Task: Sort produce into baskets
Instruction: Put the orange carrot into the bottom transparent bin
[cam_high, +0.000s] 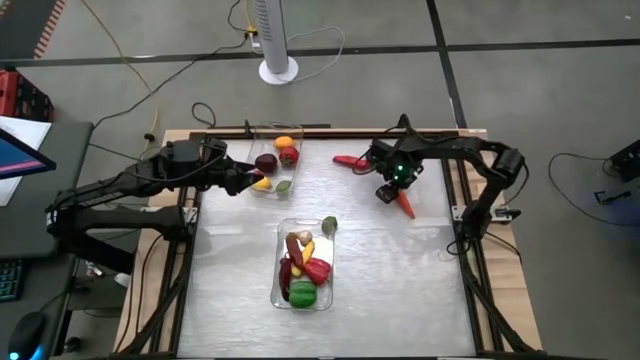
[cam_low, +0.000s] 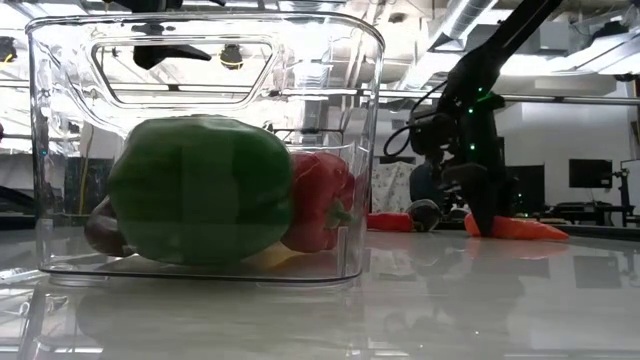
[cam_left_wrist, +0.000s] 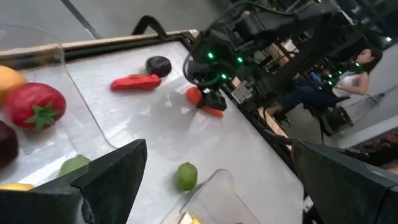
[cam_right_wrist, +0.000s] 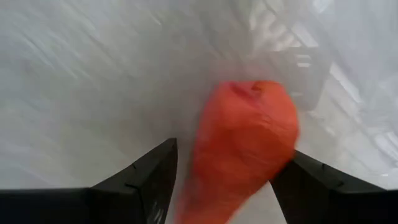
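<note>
I am bringing my right gripper (cam_high: 391, 192) down over the carrot (cam_high: 404, 204), which is lying on the table (cam_high: 400, 290) near the right edge, well apart from both baskets. My fingers (cam_right_wrist: 146, 171) are standing partway open on either side of the carrot and not yet pinching it. To do this well I am judging I should seat the fingers low around the thick end before squeezing, so it does not roll or pop out. The near basket (cam_high: 277, 296) is holding peppers, so that looks like the carrot's place. My left gripper (cam_high: 245, 180) is waiting wide open and empty at the far basket (cam_high: 252, 133).
</note>
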